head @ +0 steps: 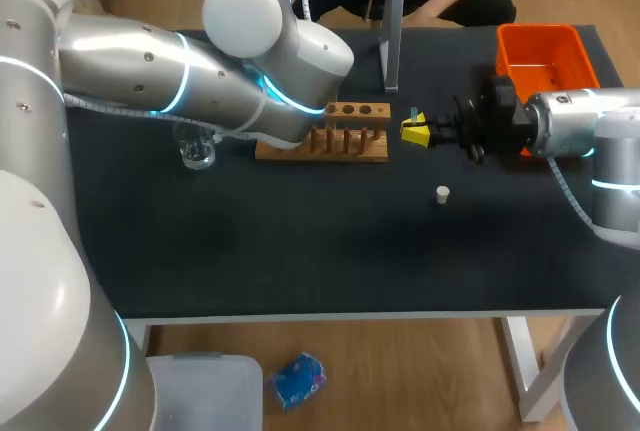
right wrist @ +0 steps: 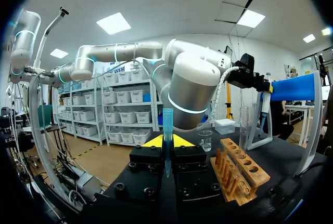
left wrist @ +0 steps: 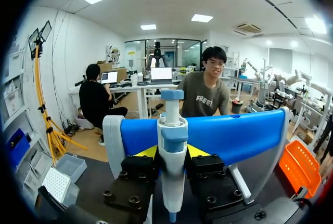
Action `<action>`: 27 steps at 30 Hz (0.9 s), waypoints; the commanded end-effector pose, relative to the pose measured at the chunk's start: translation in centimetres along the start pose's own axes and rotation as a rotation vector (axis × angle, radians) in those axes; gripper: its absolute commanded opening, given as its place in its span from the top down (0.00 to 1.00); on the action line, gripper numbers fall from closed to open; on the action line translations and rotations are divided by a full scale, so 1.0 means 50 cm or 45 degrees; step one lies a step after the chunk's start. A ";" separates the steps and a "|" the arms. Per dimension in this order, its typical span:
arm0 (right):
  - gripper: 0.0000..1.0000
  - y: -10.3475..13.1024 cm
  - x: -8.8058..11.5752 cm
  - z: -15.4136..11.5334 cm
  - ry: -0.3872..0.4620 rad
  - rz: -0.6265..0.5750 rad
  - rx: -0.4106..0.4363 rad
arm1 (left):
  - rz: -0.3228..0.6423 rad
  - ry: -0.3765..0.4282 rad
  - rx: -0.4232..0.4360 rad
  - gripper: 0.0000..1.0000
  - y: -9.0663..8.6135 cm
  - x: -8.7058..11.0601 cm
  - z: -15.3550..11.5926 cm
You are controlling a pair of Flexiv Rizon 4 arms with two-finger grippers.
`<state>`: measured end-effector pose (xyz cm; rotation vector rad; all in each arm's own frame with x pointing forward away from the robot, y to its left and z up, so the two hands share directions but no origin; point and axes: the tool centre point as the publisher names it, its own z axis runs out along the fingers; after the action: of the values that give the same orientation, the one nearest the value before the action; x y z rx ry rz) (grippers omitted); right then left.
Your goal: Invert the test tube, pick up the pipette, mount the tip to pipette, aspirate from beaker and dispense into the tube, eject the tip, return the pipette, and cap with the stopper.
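Dark tabletop (head: 300,251), seen from above: wooden rack (head: 325,139) just back of centre; beaker (head: 197,153) at 9 o'clock of rack; stopper (head: 442,193) lying free at 4 o'clock of rack; orange bin (head: 540,51) toward 2 o'clock. Test tube (right wrist: 243,125) upright in rack, seen from right wrist. Blue stand (left wrist: 234,135) at 12 o'clock edge.

Left end effector (left wrist: 172,154): closed on pipette (left wrist: 173,130), body gripped from both sides below the head. Pipette upright, close against the stand's blue cradle, nozzle bare.

Right end effector (head: 415,132): at 3 o'clock of rack, shut narrow on blue tip (right wrist: 167,122), wide mouth apparently uppermost.

Step in hand, as judged: taking pipette off stand. Lift straight up until clear of cradle, only then draw back toward 6 o'clock. Keep vertical, no twist in the grip. Next, bring nozzle directly over tip mouth, line up the axes, press down firmly. Risks: snagging on cradle; slanted seating of tip. Hold right arm steady meanwhile.
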<state>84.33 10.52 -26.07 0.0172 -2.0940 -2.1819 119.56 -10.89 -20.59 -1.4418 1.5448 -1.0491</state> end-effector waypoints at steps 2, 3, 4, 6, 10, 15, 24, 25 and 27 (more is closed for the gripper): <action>1.00 0.001 0.002 -0.001 -0.003 -0.001 0.003 | -0.003 -0.005 0.002 1.00 0.004 0.000 0.001; 1.00 0.001 0.002 -0.001 -0.003 -0.001 0.003 | -0.004 -0.007 0.002 1.00 0.004 0.000 0.001; 1.00 0.001 0.002 -0.001 -0.003 -0.001 0.003 | -0.004 -0.007 0.003 1.00 0.004 -0.001 0.000; 1.00 0.001 0.002 -0.001 -0.003 -0.001 0.003 | -0.004 -0.009 0.005 1.00 0.003 -0.001 -0.004; 1.00 0.001 0.002 -0.001 -0.003 -0.001 0.003 | 0.006 -0.014 0.010 1.00 -0.004 0.000 -0.015; 1.00 0.001 0.002 -0.001 -0.003 -0.001 0.003 | 0.032 -0.012 0.033 1.00 -0.023 0.001 -0.035; 1.00 0.001 0.002 -0.001 -0.003 -0.001 0.003 | 0.080 0.048 0.086 1.00 -0.074 0.012 -0.092; 1.00 0.001 0.002 -0.001 -0.003 -0.001 0.003 | 0.088 0.066 0.089 1.00 -0.078 0.012 -0.100; 1.00 0.001 0.002 -0.001 -0.003 -0.001 0.003 | 0.104 0.107 0.090 1.00 -0.087 0.012 -0.116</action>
<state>84.33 10.52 -26.07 0.0172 -2.0940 -2.1818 117.07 -12.41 -15.98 -1.2934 1.5325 -1.0969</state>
